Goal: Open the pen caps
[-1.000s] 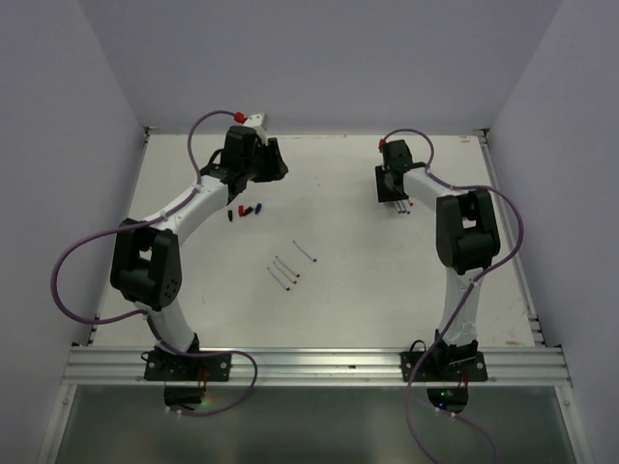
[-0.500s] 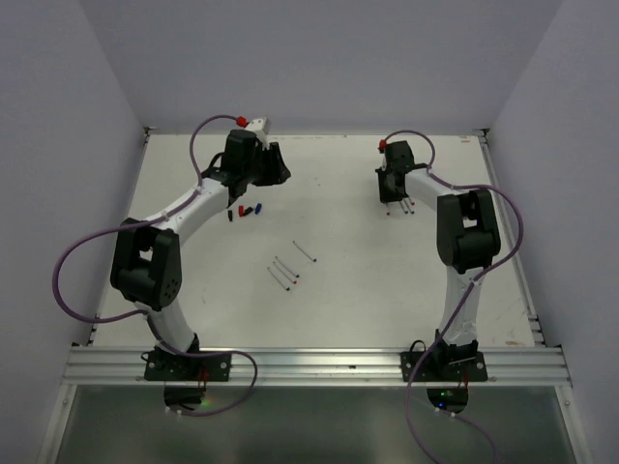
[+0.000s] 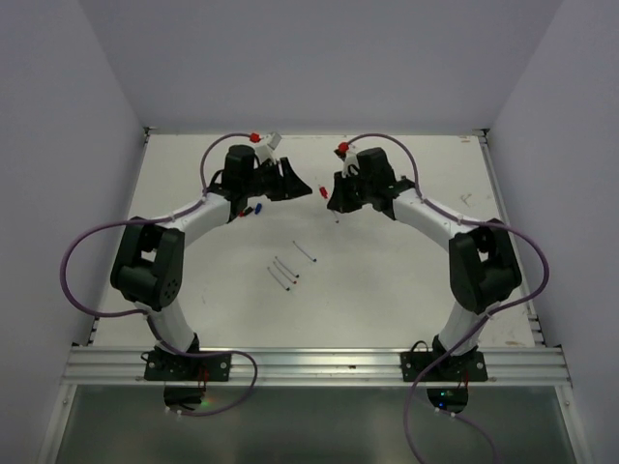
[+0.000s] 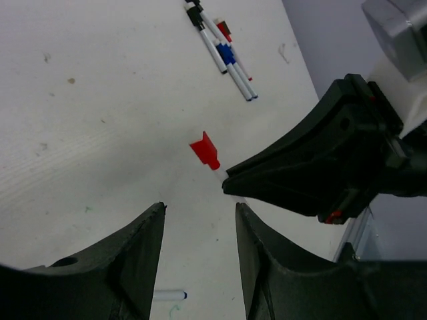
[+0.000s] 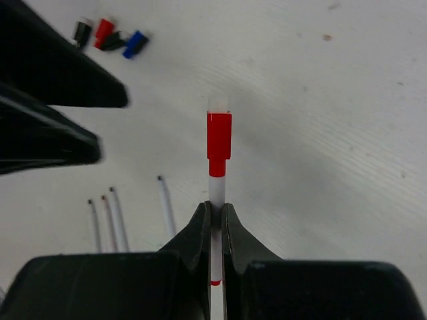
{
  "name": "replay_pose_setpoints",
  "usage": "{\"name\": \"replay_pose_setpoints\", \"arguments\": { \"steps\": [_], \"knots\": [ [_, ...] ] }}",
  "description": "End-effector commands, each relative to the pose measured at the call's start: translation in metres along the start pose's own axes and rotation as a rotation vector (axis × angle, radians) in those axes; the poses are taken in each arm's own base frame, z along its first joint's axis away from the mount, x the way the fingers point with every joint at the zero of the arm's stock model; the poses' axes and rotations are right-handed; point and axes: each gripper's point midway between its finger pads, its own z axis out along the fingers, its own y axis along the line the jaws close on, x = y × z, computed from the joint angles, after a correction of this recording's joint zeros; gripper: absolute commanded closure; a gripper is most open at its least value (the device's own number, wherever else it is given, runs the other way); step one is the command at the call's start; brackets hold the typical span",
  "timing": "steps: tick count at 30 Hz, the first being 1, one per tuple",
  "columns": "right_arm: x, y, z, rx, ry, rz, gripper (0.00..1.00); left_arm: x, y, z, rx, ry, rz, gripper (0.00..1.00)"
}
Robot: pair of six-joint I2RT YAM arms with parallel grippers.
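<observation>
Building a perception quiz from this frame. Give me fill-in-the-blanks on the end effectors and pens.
1. The right end effector is shut on the barrel of a pen whose cap is ____.
2. The left end effector is ____, and its jaws face that cap.
3. In the right wrist view, ____ uncapped pens lie on the table.
Missing words: red; open; four.

No readable text, labels, brands or numbers showed anywhere. The pens [image 4: 223,53] carried no legible print, and the worktop [image 3: 387,271] had only small stray marks, too faint to read.
</observation>
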Motion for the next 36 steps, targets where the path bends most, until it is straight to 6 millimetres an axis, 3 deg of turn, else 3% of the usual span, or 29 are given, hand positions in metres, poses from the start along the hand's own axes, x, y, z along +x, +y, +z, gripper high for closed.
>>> {"name": "replay_pose_setpoints", "arguments": {
  "steps": [1,4,7,19,22,25,26,27,31,35,36],
  "knots": [
    [-0.022,0.059,-0.018,-0.162,-0.090,-0.018,1.00,-0.008,-0.034,-0.007,0.181,-0.025,-0.024,0.50],
    [-0.029,0.083,-0.025,-0.248,-0.118,-0.003,1.00,-0.006,-0.035,-0.009,0.189,-0.030,-0.048,0.50],
    [-0.034,0.094,-0.030,-0.269,-0.136,-0.010,1.00,-0.004,-0.035,-0.011,0.181,-0.034,-0.063,0.50],
    [-0.027,0.102,-0.028,-0.271,-0.124,-0.020,1.00,-0.004,-0.040,-0.012,0.211,-0.043,-0.097,0.55],
    [-0.027,0.101,-0.026,-0.264,-0.133,-0.020,1.00,-0.004,-0.042,-0.012,0.223,-0.044,-0.098,0.66],
    [-0.030,0.102,-0.025,-0.260,-0.154,-0.013,1.00,-0.003,-0.044,-0.013,0.239,-0.043,-0.105,0.93],
    [-0.031,0.103,-0.025,-0.260,-0.159,-0.011,1.00,-0.003,-0.045,-0.013,0.247,-0.040,-0.107,1.00],
    [-0.032,0.103,-0.024,-0.259,-0.164,-0.006,1.00,-0.002,-0.046,-0.013,0.255,-0.037,-0.110,1.00],
    [-0.028,0.104,-0.023,-0.272,-0.148,-0.013,0.67,-0.005,-0.052,-0.018,0.288,-0.049,-0.115,1.00],
    [-0.024,0.107,-0.020,-0.303,-0.135,-0.027,0.66,-0.010,-0.058,-0.027,0.336,-0.074,-0.142,1.00],
    [-0.018,0.112,-0.020,-0.340,-0.112,-0.026,0.70,-0.009,-0.059,-0.029,0.347,-0.073,-0.152,1.00]
  ]
}}
